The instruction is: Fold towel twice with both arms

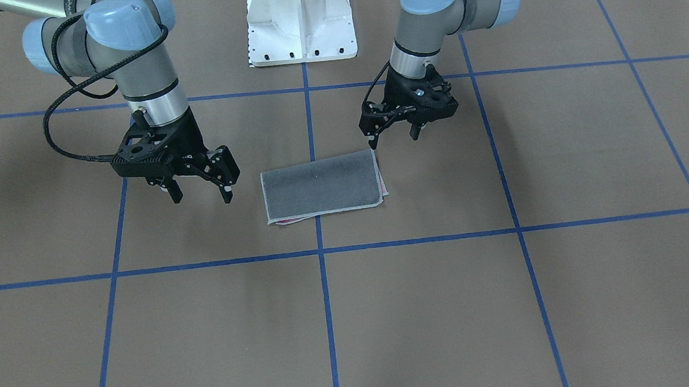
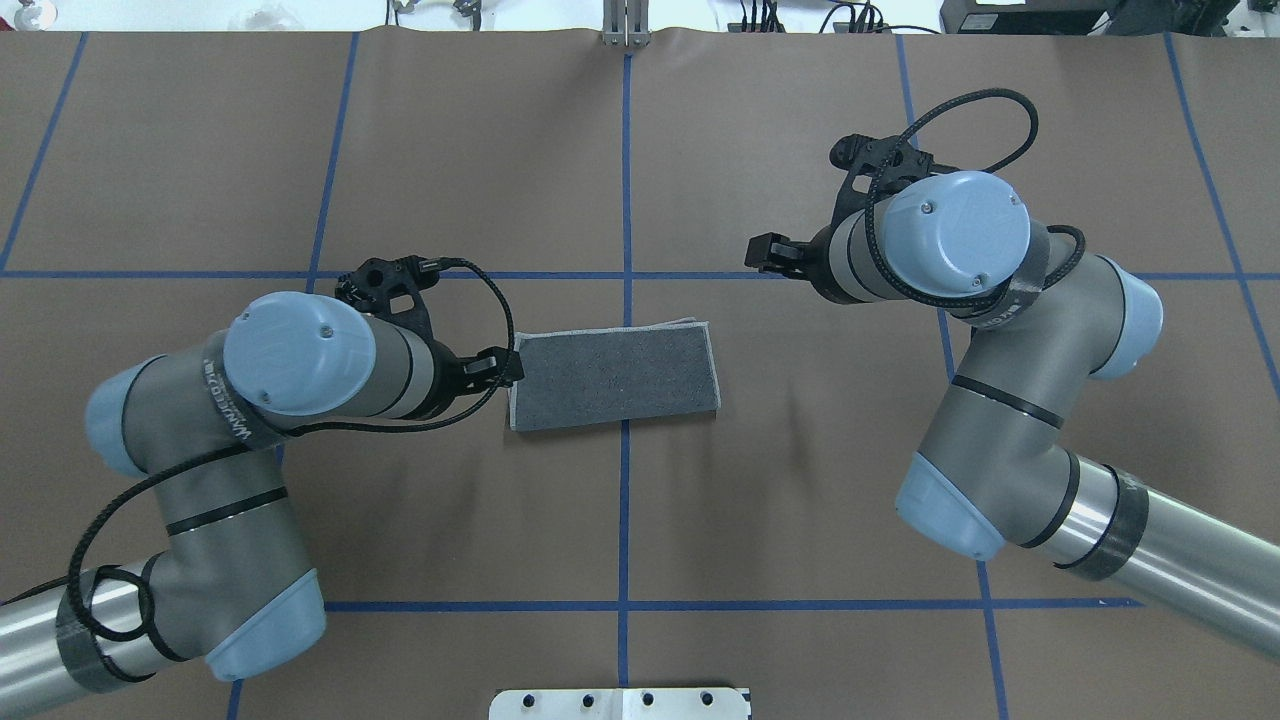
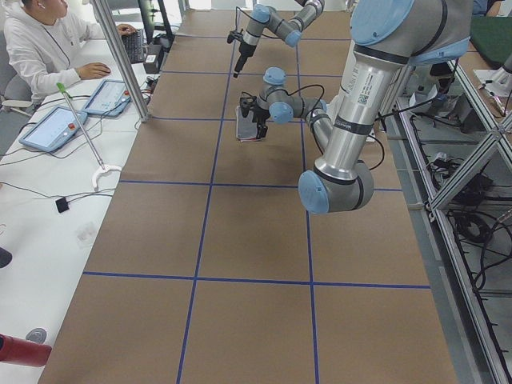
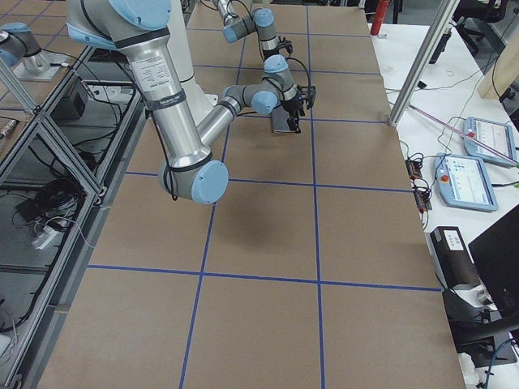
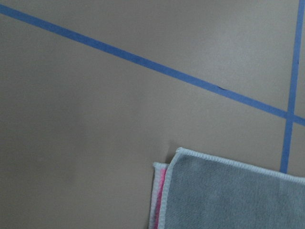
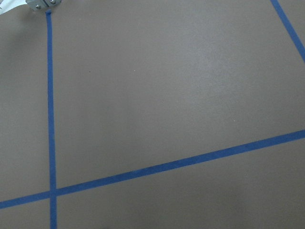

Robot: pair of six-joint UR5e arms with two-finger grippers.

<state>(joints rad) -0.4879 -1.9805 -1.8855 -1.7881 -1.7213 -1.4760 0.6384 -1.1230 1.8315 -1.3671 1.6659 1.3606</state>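
Brown table (image 1: 452,308), marked into squares by blue tape lines (image 1: 326,318); white pedestal base (image 1: 300,18) at the robot's edge.

Towel (image 1: 322,186): lying flat near the middle of the table, across the centre tape line. It is folded once into a rectangle with the grey face up. A pink sliver (image 5: 162,191) peeks out along one short edge and at a corner.

Left arm (image 1: 423,21): elbow bent, wrist turned straight down. Left gripper (image 1: 394,143): fingers spread apart and holding nothing. It hangs just beside the towel's corner on the robot's left; it does not touch the cloth.

Right arm (image 1: 137,62): wrist pointing down, tilted slightly. Right gripper (image 1: 203,200): fingers spread apart and holding nothing. It hangs above the table near the towel's opposite short edge, clear of the cloth.
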